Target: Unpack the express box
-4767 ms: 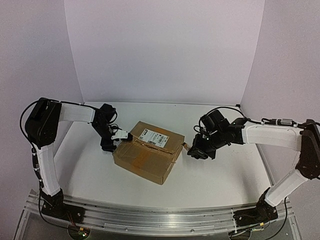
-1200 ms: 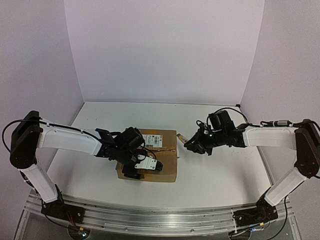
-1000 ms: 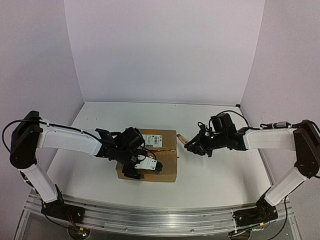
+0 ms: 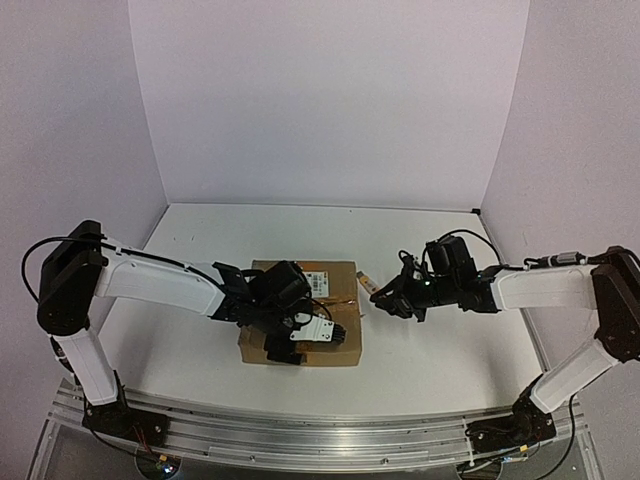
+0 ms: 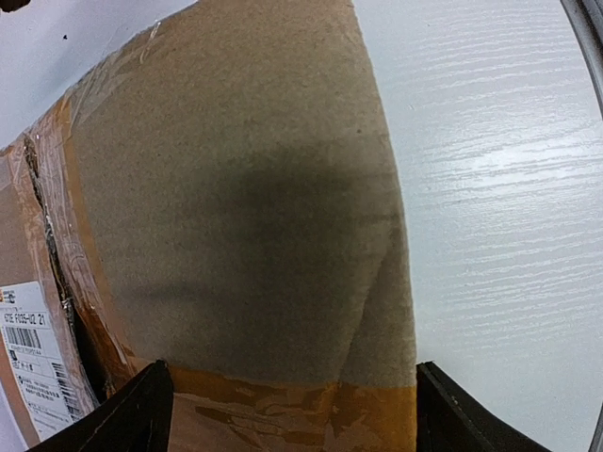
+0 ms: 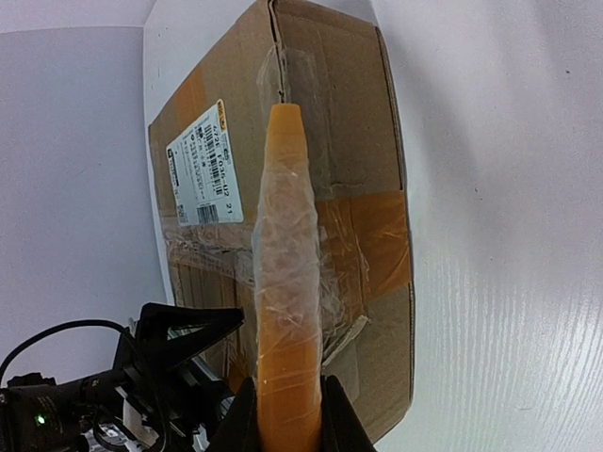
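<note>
The express box point(image 4: 343, 312) is a flat brown cardboard parcel with tan tape and a white barcode label point(image 4: 322, 281), lying mid-table. My left gripper point(image 4: 305, 340) sits on its near part. In the left wrist view the jaws point(image 5: 287, 419) are wide open over the box top point(image 5: 245, 188), close to the box's right edge. My right gripper point(image 4: 385, 297) hovers just right of the box, shut on an orange stick-like tool point(image 4: 366, 279) wrapped in clear film. In the right wrist view the tool point(image 6: 285, 282) points over the box point(image 6: 349, 141) toward its taped seam.
The white table point(image 4: 450, 350) is closed in by pale purple walls on three sides. An aluminium rail point(image 4: 320, 435) runs along the near edge by the arm bases. The left arm's black wrist point(image 6: 179, 348) shows at the lower left of the right wrist view.
My left gripper has slid to the right along the box's near part, and the box has shifted slightly right. My right gripper has stayed at about the same height, still holding the orange tool.
</note>
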`<action>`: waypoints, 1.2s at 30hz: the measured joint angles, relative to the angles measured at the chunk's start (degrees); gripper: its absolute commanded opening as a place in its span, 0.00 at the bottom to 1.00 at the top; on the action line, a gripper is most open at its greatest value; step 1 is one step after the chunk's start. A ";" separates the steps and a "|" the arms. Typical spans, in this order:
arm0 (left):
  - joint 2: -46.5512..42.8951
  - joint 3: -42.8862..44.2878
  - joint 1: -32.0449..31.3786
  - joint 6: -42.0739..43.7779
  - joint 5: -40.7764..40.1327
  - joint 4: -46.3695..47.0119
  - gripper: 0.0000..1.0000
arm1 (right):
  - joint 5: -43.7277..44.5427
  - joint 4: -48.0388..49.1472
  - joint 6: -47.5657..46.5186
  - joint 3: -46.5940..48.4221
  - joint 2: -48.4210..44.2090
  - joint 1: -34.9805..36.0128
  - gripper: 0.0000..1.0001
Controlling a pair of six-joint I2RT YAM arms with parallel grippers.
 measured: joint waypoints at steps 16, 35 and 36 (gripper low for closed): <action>-2.40 -5.44 0.91 0.20 0.77 6.90 0.66 | 1.12 -1.42 2.91 -4.68 -5.29 4.83 0.00; -2.69 -6.04 2.89 1.88 0.79 7.55 0.65 | -5.47 -4.81 3.56 -7.38 -7.43 10.61 0.00; -2.69 -6.04 2.90 1.92 0.74 7.55 0.65 | -5.70 -4.81 3.57 -7.41 -7.43 10.61 0.00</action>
